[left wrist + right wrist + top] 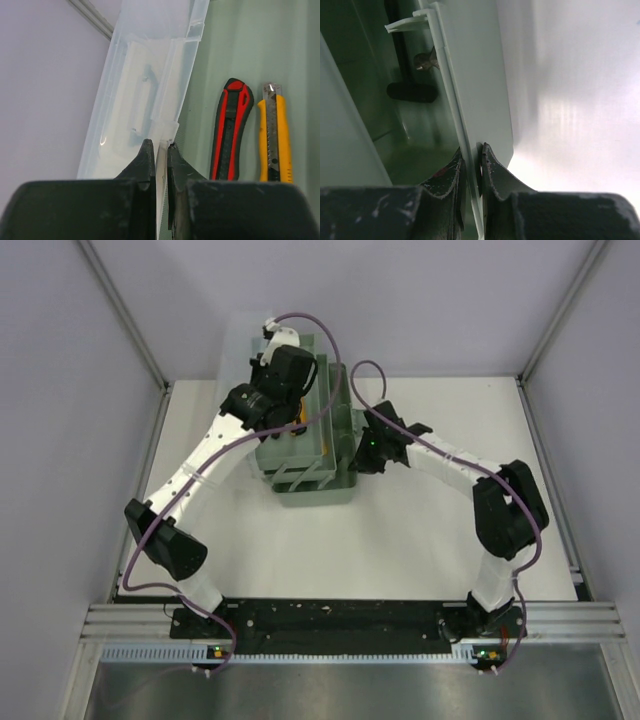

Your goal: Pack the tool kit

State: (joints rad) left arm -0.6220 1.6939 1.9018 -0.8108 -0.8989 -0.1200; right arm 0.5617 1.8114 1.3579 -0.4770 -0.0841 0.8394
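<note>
Your top camera looks down on the whole table [420, 540]. Both wrist cameras sit close against its toolbox [320, 480].

Surface [330, 550] on the near side of the box [310, 490] is bare, open passage. Box flanks obstructed: left tool [160, 150] pinched on the raised lid [145, 90], right tool [471, 150] pinched on the right wall. Inside, a free strip of floor between the lid and the red knife [231, 130]; the yellow knife [272, 135] lies just beside it.

The pale green plastic tool case [320, 490] is unpatterned, its plastic lid [145, 85] milky-clear, the flat table [400, 550] plain white. The slim red utility knife [231, 131] has black panels; the yellow snap-blade knife [274, 137] carries a grey metal strip.
</note>
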